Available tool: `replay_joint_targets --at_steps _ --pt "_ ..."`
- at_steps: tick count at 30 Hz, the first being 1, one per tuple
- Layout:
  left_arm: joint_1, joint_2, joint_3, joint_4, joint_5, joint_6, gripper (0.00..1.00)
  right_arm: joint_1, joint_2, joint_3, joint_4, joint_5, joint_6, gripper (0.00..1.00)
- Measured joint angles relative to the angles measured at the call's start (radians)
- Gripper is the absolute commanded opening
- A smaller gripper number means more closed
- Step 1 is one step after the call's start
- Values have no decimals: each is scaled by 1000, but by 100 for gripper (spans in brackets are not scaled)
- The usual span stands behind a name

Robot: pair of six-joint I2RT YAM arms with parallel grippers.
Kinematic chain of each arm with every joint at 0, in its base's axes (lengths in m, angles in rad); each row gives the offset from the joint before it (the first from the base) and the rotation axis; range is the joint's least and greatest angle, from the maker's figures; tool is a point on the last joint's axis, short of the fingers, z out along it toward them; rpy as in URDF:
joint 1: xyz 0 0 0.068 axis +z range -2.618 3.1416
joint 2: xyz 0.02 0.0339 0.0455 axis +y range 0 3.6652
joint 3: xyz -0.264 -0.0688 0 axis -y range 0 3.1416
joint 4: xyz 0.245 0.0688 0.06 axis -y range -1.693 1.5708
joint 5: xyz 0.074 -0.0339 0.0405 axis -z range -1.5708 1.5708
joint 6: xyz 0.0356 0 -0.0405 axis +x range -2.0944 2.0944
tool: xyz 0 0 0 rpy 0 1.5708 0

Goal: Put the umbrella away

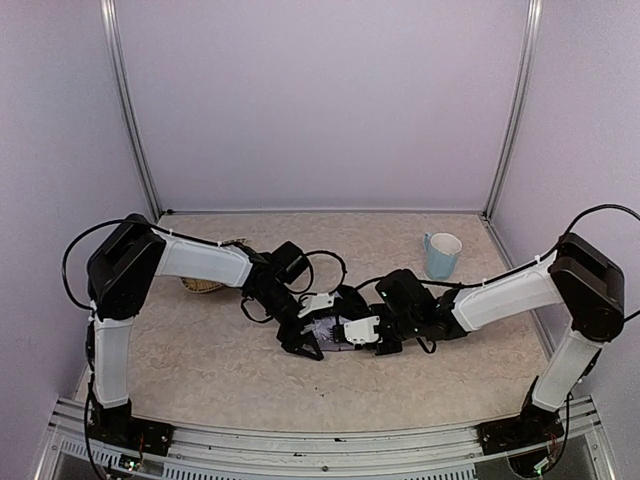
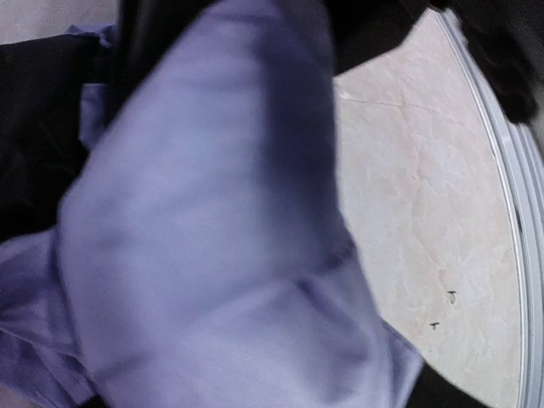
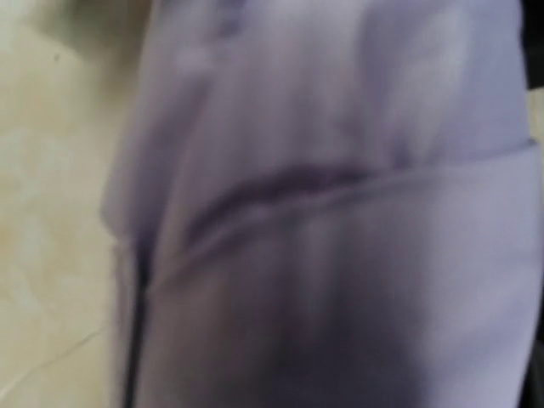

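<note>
The umbrella lies folded on the table's middle, and only a small patch of its pale lavender fabric shows between the two arms. My left gripper comes down on it from the left and my right gripper from the right, both pressed close against it. In the left wrist view the umbrella fabric fills the middle and lower left of the frame and hides the fingers. The right wrist view is mostly covered by blurred umbrella fabric, with a thin black rib at its left edge. Neither view shows how the jaws stand.
A light blue mug stands at the back right. A woven straw tray lies at the back left, partly behind my left arm. The beige table ends at a metal rail along the near edge.
</note>
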Motion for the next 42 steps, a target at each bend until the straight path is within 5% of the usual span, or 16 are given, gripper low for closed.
replay_joint_targets --at_steps 5,9,11,18,23,28,33,42 --pt "-16 -137 -181 107 -60 -25 99 0 0 11 -38 -23 4 1" --pt "-21 -312 -372 278 -256 -109 99 0 -2 19 -72 -41 23 0" --pt "-33 -463 -516 474 -435 -146 99 -2 -2 36 -110 -64 37 0" --pt "-97 -706 -927 1164 -672 -299 99 -49 78 204 -351 -230 110 0" --pt "-85 -730 -979 1408 -519 -420 66 -108 159 314 -502 -380 141 0" --pt "-176 -756 -951 1404 -493 -262 74 -137 251 435 -641 -492 166 0" --pt "-258 -635 -875 1237 -587 -14 98 -157 327 523 -743 -596 173 3" --pt "-256 -405 -661 943 -656 172 99 -177 391 606 -838 -670 180 2"
